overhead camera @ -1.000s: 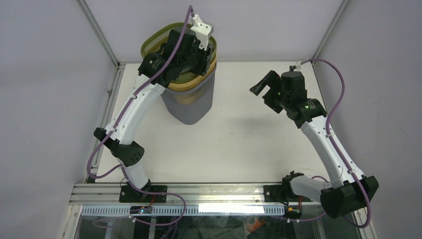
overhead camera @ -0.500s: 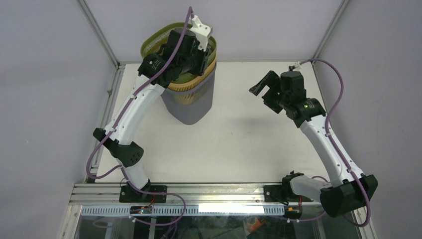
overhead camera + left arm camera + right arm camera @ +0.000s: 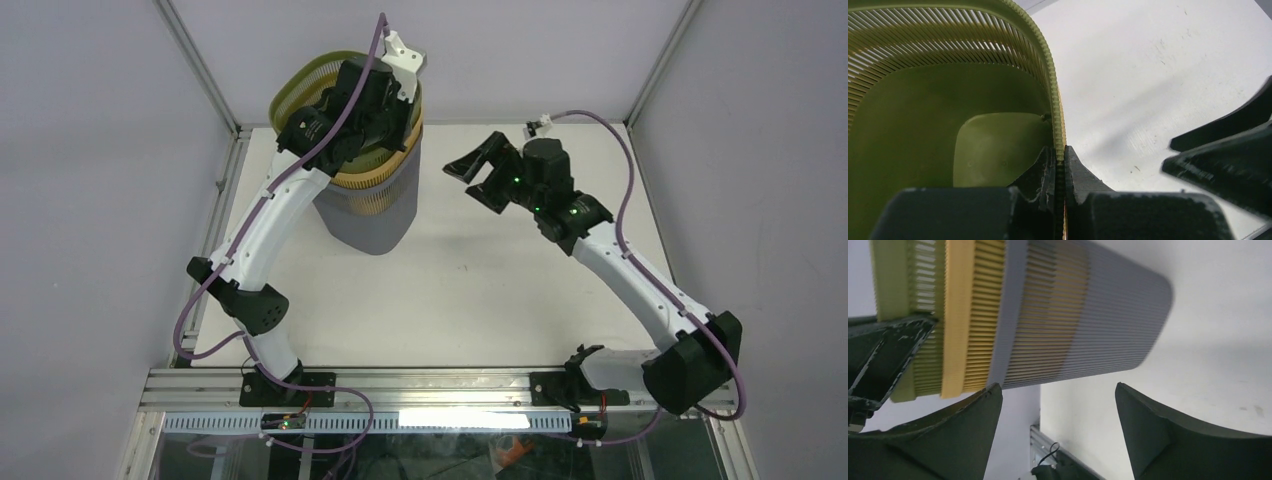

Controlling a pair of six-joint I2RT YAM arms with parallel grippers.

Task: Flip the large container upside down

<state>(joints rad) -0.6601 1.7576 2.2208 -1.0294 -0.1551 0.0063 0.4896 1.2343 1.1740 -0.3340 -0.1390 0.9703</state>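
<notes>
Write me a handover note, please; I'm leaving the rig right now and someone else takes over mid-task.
The left tool is shut on the rim of the green container, the innermost of three nested ones.
The right tool is open and holds nothing; it sits beside the grey container, the outermost.
The yellow container sits between them. All three have their openings up, at the far left of the table.
Done: rim gripped. Left: the flip itself; nothing is upside down yet.
</notes>
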